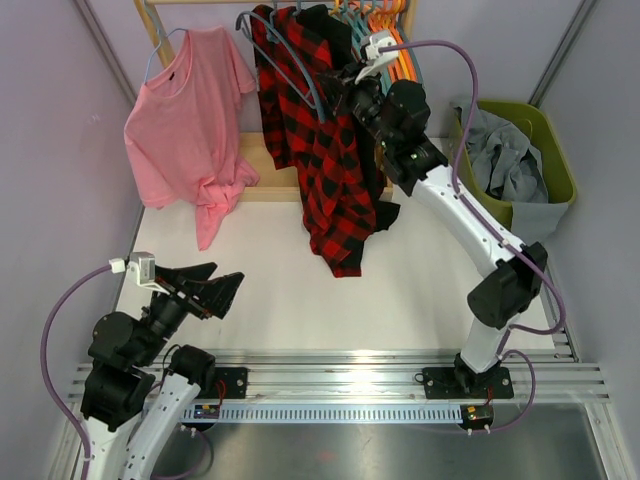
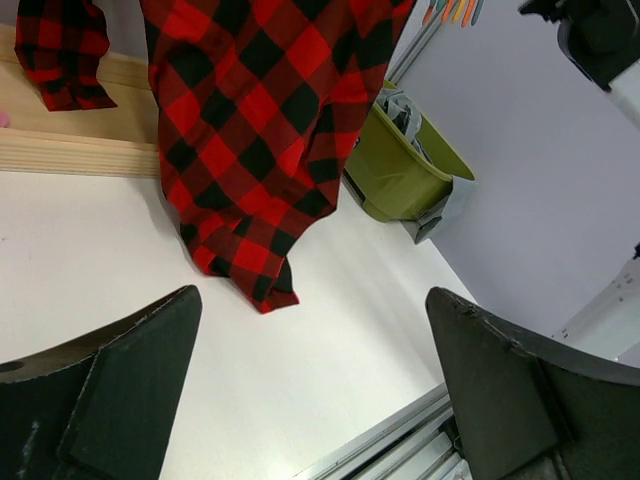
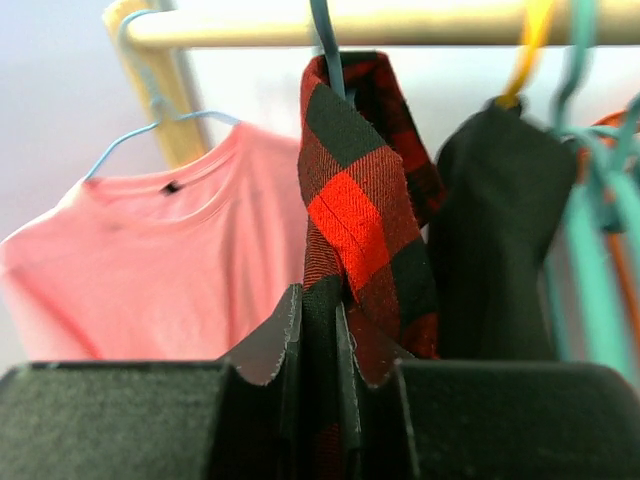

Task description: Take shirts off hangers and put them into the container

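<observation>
The red-and-black plaid shirt [image 1: 320,150] hangs from the wooden rail [image 3: 400,25] at 12 o'clock in the top view. Its long axis is vertical, with the collar up and the hem low over the white table [image 1: 400,290]. At the shoulder the fabric is bunched into a narrow fold. The right gripper [image 3: 320,340] is pinched on that fold, below the hook of a blue hanger [image 3: 321,20]. The left gripper [image 1: 222,285], at 8 o'clock, stands wide apart and holds nothing. The olive-green container [image 1: 558,150], at 2 o'clock, holds a crumpled grey shirt [image 1: 500,160]. A pink t-shirt [image 1: 185,130] hangs at 10 o'clock.
</observation>
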`<state>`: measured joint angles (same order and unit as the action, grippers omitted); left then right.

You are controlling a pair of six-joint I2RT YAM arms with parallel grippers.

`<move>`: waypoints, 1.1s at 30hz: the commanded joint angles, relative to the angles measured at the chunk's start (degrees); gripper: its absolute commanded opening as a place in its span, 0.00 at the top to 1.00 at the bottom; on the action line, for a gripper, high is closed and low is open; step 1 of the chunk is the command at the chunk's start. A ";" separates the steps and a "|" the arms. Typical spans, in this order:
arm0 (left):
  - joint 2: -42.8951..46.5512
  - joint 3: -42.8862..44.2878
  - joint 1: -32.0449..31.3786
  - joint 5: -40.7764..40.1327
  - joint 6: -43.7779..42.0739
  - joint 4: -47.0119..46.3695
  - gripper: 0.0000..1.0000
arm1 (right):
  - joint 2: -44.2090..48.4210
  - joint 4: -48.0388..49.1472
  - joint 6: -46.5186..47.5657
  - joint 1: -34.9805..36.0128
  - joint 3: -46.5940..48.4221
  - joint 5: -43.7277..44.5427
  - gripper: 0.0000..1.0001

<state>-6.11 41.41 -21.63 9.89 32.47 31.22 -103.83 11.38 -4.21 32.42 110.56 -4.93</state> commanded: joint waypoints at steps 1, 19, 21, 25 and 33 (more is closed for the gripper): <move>0.57 2.27 0.01 -0.75 -1.27 -0.63 0.01 | 11.62 15.70 3.85 4.39 -4.47 -1.58 1.00; -3.73 2.54 0.01 1.54 -0.57 -4.59 0.01 | 36.85 -48.48 2.56 16.44 -14.50 29.47 1.00; -4.61 2.89 0.01 1.71 -0.65 -5.12 0.01 | 37.38 -55.64 -0.34 16.44 -13.36 20.61 1.00; -6.81 4.46 0.01 1.71 -1.88 -5.65 0.01 | 38.00 -70.50 -2.82 16.44 -13.09 -1.17 1.00; -10.67 9.30 0.01 4.24 -9.26 -6.78 0.01 | 43.01 -73.08 -4.40 16.44 -21.61 -26.35 1.00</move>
<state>-15.20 47.46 -21.63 10.68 28.03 28.58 -63.75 -60.42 -6.76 48.38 89.47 -16.78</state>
